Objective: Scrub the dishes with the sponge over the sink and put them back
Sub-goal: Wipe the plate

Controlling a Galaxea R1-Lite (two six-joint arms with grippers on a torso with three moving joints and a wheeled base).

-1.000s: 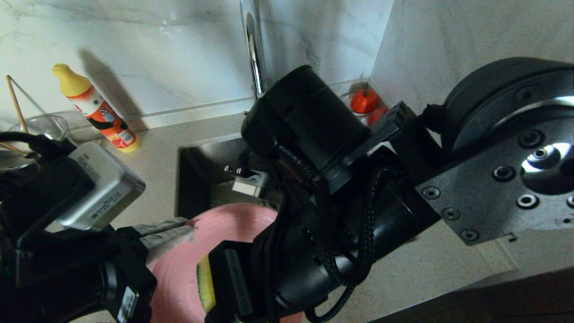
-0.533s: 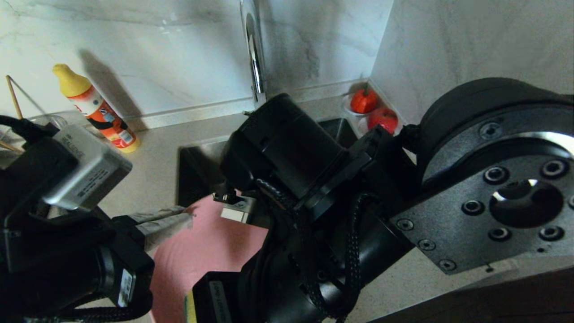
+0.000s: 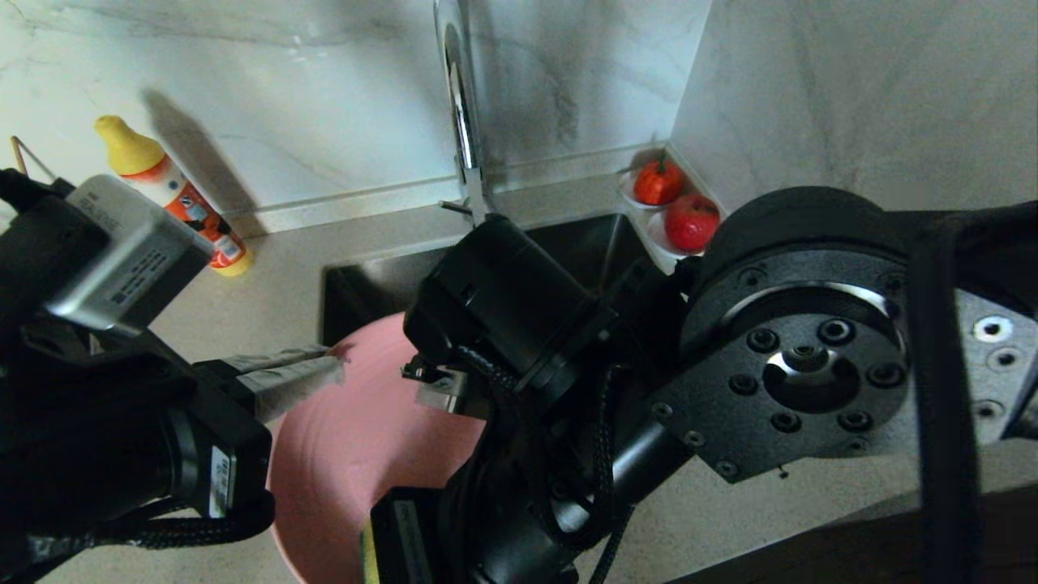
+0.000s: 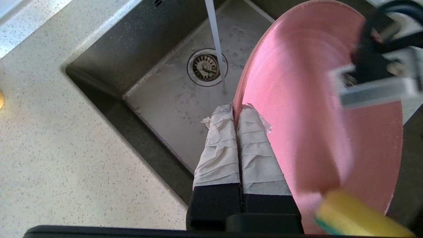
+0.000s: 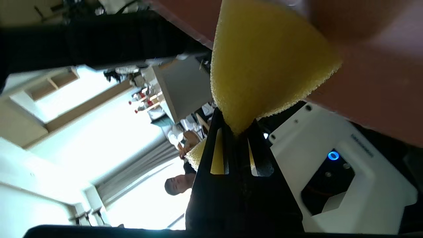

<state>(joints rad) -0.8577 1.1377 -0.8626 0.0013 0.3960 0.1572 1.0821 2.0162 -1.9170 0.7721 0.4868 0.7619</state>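
Nearest me, low in the head view, my right gripper [image 5: 236, 132] is pinched tight on the sponge [image 5: 264, 62], whose yellow foam fans out from the jaws and lies against the face of the plate [image 3: 365, 438]. My left gripper [image 4: 235, 114] is clamped on the plate's rim with its 2 taped fingers [image 4: 218, 148], 1 on each face, holding it tilted on edge over the sink [image 4: 109, 56].

To scrub well, I judge that I should keep the left grip firm so the plate cannot pivot, press the foam flat rather than on 1 corner, and keep the plate over the basin, where a thin stream from the tap [image 3: 462, 122] falls beside its rim toward the drain [image 4: 207, 67].

My right arm hides much of the plate and most of the sink in the head view. The sponge's green layer barely shows. I cannot see the bowl anywhere. A bottle [image 3: 174, 195] stands by the far wall; red fruit [image 3: 677, 203] sits on saucers in the far corner.
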